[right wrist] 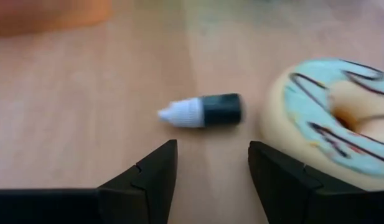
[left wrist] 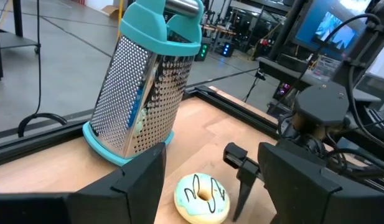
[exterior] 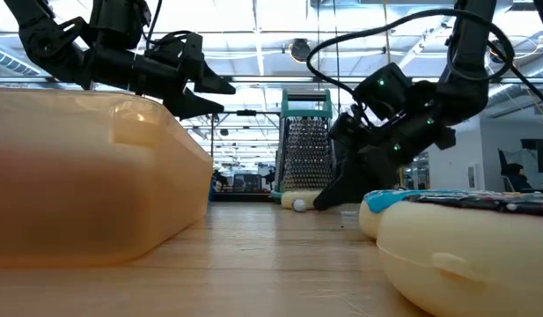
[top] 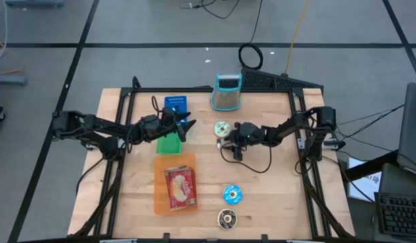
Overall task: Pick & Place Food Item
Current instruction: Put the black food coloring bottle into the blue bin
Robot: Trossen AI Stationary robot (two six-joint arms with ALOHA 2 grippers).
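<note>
Right now your right gripper point(right wrist: 211, 171) sits low over the wooden table point(top: 275, 189), fingers parted and gripping nothing. Just ahead of its tips lies a small black dropper bottle with a white cap point(right wrist: 201, 111), on its side, apart from both fingers. Beside that bottle, off one finger, you have the mint-frosted doughnut with dark squiggles point(right wrist: 332, 118); whether bottle and doughnut touch is hard to say from the wrist view.

Your left gripper point(left wrist: 210, 180) hangs above the table, also spread and empty. Beyond its fingers stands the teal-framed metal box grater point(left wrist: 145, 87), with the doughnut nearer. In front of it lies an orange plastic tray point(top: 160, 196) holding a red packet point(top: 181, 187).
</note>
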